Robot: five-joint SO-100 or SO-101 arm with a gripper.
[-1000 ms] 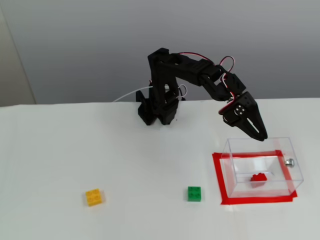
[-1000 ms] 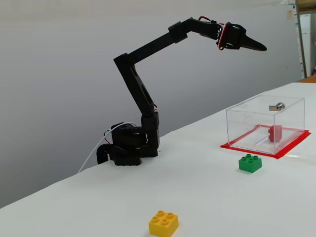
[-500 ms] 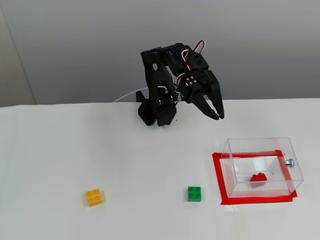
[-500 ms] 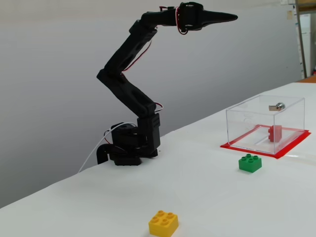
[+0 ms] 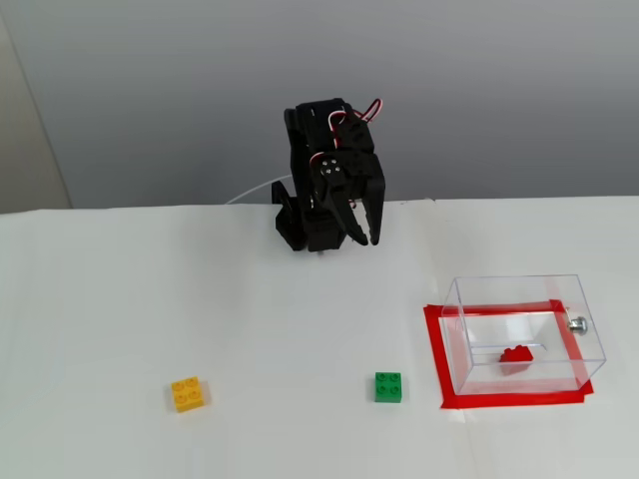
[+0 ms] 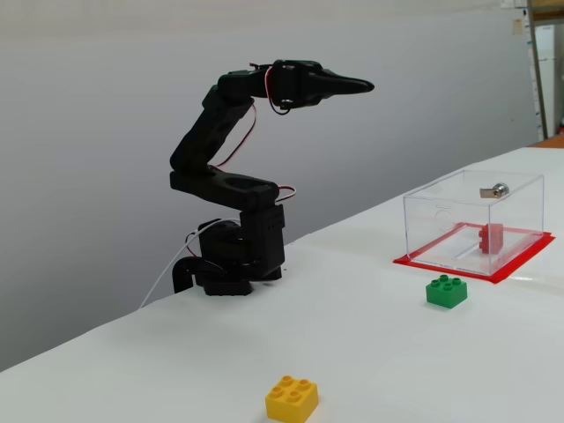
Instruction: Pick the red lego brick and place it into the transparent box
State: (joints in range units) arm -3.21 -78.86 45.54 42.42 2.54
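Note:
The red lego brick (image 5: 516, 354) lies inside the transparent box (image 5: 514, 284), on its floor toward the knob side; in the lower fixed view the brick (image 6: 490, 238) shows through the clear wall of the box (image 6: 441, 211). My black gripper (image 5: 367, 238) is folded back close to the arm's base, far left of the box, raised above the table. Its jaws look shut with nothing between them. From the side the gripper (image 6: 366, 85) points toward the box at about shoulder height.
A green brick (image 5: 388, 386) sits just left of the box, and a yellow brick (image 5: 188, 393) lies far left near the front. Red tape (image 5: 439, 369) frames the box. A silver knob (image 5: 578, 323) sticks out of its right wall.
The arm has pulled back from above the box and folded toward its base, the gripper swinging left. The red brick has stayed in the box.

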